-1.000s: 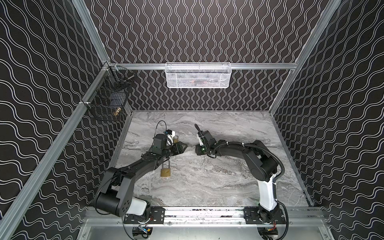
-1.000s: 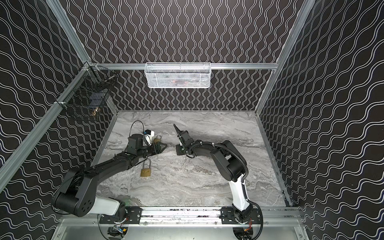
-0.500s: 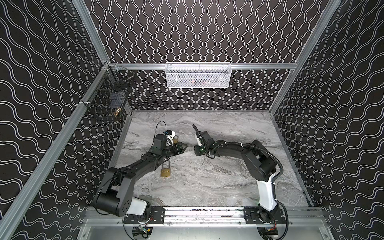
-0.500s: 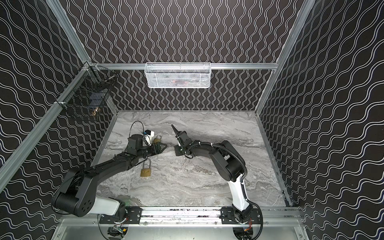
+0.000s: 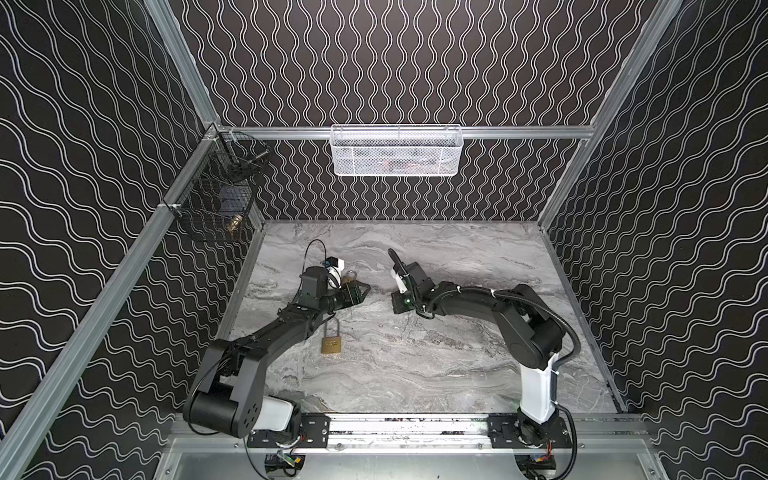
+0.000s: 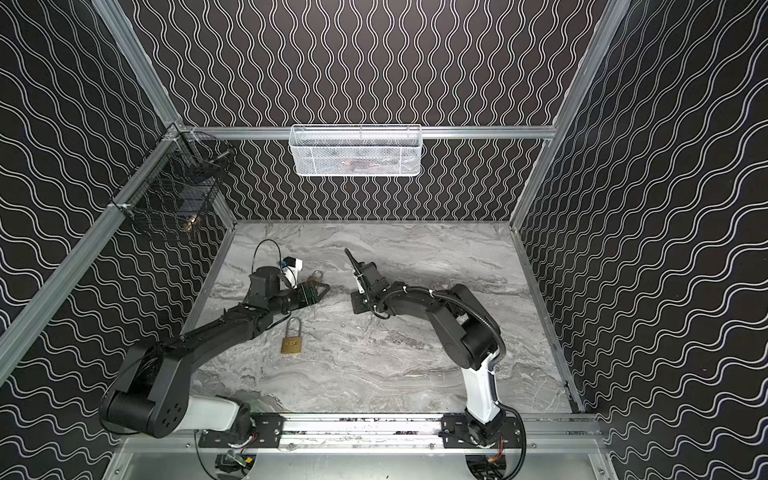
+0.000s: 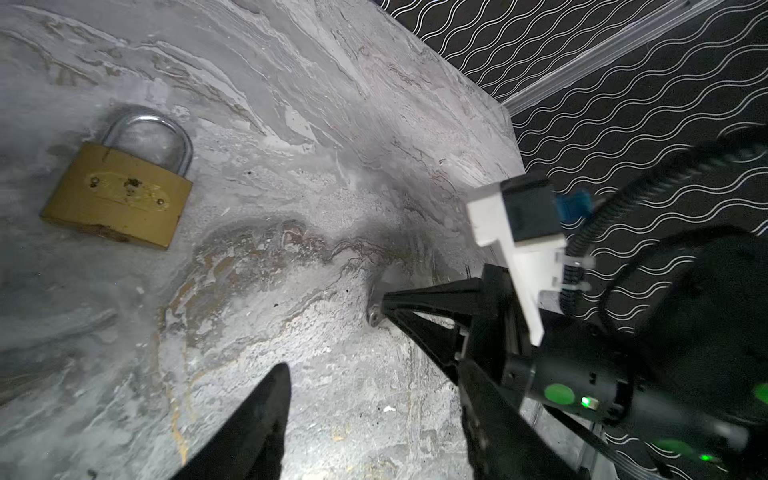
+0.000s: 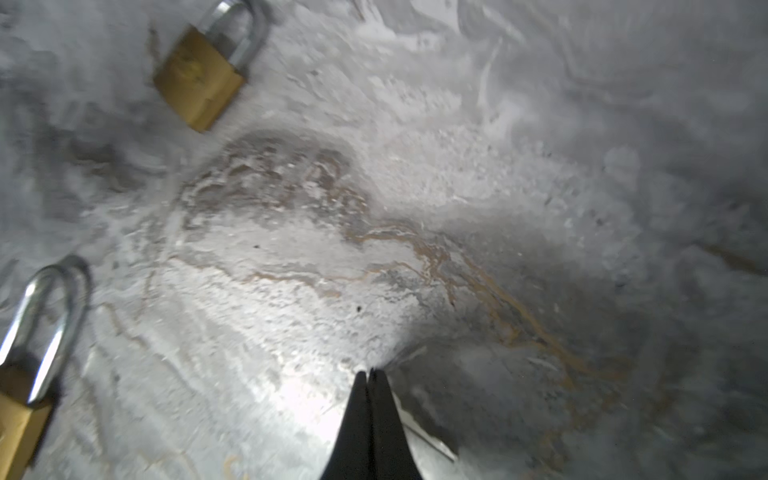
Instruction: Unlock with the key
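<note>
Padlocks of brass with polished steel shackles lie flat on the matt, grey-veined marble-pattern table. The short-shackle padlock has a blocky rectangular body with a worn oval stamp and scuffed lower edge, and both shackle legs are seated in the body. In both top views it rests near the left gripper, not touching it. The long-shackle padlock has a narrow, tall steel loop and lies beside the left forearm, nearer the front rail. The left gripper's tapered black fingers stand apart, with only bare table between them. The right gripper has its two slim black fingertips pressed together against the table surface. In the left wrist view a small silver piece shows at those tips. Whether it is the key, and whether it is pinched, cannot be told. A white mesh basket hangs on the rear aluminium rail. A black wire basket hangs on the left rail. The walls are black with white wavy lines. Compared with one second ago, both padlocks occupy the same positions and the left arm has shifted slightly to the left. The right wrist has barely shifted, and the right fingers have drawn fully together.
</note>
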Motion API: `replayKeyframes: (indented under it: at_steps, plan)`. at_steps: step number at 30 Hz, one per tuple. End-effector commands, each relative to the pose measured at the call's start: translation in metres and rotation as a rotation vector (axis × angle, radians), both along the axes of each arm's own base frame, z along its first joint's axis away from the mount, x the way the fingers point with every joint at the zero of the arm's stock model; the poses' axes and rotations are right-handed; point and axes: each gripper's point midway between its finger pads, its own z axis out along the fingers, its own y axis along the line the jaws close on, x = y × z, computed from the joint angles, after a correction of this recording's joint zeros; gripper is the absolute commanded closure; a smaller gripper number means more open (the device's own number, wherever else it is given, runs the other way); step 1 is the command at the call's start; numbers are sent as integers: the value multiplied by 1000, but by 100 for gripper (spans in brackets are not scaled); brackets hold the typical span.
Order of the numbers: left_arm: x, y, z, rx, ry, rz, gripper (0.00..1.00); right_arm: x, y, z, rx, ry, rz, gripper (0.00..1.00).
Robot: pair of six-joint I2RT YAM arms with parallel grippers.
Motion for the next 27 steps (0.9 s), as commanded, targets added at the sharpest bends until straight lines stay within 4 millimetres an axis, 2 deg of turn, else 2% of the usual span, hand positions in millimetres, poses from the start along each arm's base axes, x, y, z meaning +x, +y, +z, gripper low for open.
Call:
replayKeyframes:
  at_steps: [1,2,4,10,16,23,27]
  plan:
    - [5,-4,5,-3,-17,-29,34,1,0,22,9,-83,64,100]
    - [6,-5,7,-6,-26,-30,34,1,-3,24,4,-90,70,100]
    - [7,-5,12,-14,-49,-28,34,2,-6,43,15,-118,84,100]
    - [3,-9,32,-50,-171,-60,36,5,-13,68,18,-129,92,100]
    - [3,-11,39,-81,-301,-60,38,-7,-10,101,102,-160,128,100]
    - [1,-32,52,-106,-477,-112,42,-21,-11,136,146,-213,194,100]
    - [-9,-55,61,-106,-558,-182,46,-29,-13,152,174,-246,216,100]
